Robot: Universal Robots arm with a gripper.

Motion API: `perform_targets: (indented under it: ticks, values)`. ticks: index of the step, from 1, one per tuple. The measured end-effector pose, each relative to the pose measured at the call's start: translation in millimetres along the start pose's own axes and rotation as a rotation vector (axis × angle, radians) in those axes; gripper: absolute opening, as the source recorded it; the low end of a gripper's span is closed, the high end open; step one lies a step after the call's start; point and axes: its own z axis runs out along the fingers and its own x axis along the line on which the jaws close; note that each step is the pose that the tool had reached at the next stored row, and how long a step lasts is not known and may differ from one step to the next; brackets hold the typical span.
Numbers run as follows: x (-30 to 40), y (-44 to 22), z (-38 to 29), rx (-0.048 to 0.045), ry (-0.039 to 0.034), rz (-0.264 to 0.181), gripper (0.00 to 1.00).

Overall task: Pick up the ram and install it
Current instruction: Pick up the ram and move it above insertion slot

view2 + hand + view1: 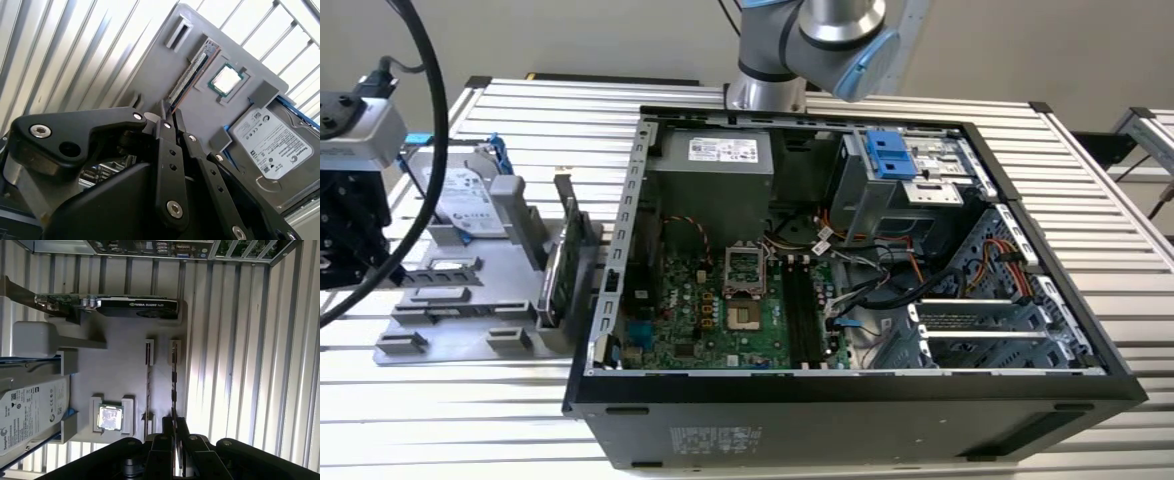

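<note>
The ram (192, 72) is a thin dark strip held on edge in my gripper above the grey parts tray (150, 75). It appears in both wrist views, ram (173, 380) above tray (125, 365). My gripper (170, 112) is at the strip's near end. Its two black fingers are drawn close together with the ram's edge running in between them, as the first wrist view also shows at the gripper (174, 421). In the exterior view the arm's black tool body (347, 230) hangs over the tray (454, 330) at that view's left.
On the tray are a graphics card (135, 306), a processor chip (110, 417) and a silver hard drive (30, 410). The open computer case (854, 250) stands beside the tray, with the motherboard's memory slots (801, 310) exposed. All of it rests on a ribbed metal table (480, 420).
</note>
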Motion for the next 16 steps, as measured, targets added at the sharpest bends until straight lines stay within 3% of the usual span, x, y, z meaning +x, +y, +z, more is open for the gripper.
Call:
perform_targets:
  ticks: [16]
  values:
    - [1.1,0.4,-19.2,0.0,0.0001,0.0,0.0]
